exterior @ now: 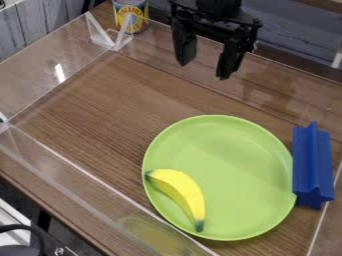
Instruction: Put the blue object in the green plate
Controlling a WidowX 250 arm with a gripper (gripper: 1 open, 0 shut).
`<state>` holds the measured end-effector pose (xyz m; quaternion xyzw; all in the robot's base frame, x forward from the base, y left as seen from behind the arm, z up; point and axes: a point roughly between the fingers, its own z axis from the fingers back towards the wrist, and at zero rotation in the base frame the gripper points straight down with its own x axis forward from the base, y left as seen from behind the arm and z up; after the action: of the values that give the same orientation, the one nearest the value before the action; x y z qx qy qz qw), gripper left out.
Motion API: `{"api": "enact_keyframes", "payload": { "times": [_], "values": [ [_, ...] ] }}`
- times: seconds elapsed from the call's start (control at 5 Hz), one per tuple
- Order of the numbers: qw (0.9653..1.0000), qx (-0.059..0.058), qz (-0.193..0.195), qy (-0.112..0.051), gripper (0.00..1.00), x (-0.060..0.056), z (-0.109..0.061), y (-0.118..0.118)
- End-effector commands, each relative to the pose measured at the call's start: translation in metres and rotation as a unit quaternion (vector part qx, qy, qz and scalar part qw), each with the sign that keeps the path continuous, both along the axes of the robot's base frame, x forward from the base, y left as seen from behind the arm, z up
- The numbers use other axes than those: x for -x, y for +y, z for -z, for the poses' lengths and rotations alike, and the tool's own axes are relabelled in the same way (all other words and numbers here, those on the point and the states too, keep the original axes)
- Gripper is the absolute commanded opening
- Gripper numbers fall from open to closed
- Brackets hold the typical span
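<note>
The blue object (313,164) is a long narrow blue block lying on the wooden table just right of the green plate (221,160), its length running front to back and touching or nearly touching the plate's right rim. The large lime-green plate sits at the centre right, with a yellow banana (179,194) lying in its front-left part. My black gripper (207,52) hangs over the table at the back, well behind the plate and far from the blue block. Its fingers stand apart, open, with nothing between them.
Clear plastic walls (60,70) fence the wooden table on the left, front and back. A yellow can (128,14) stands at the back left, behind the wall. Bare wood stretches left of the plate.
</note>
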<state>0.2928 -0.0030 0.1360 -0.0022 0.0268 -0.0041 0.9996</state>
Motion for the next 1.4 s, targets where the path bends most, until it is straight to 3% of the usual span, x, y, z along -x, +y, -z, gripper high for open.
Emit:
{"api": "enact_keyframes", "payload": {
  "times": [0.0, 0.2, 0.6, 0.8, 1.0, 1.2],
  "values": [
    [1.0, 0.002, -0.006, 0.006, 1.0, 0.0, 0.006, -0.006],
    [0.9995, 0.005, -0.03, -0.004, 1.0, -0.001, 0.009, -0.026],
    [0.9982, 0.012, -0.059, -0.002, 1.0, -0.004, 0.017, -0.049],
    [0.9947, 0.021, -0.099, -0.017, 1.0, -0.007, 0.017, -0.069],
    [0.9896, 0.036, -0.136, -0.03, 1.0, -0.011, 0.02, -0.092],
    [0.9878, 0.045, -0.144, -0.039, 1.0, -0.014, 0.024, -0.105]
  ]
}}
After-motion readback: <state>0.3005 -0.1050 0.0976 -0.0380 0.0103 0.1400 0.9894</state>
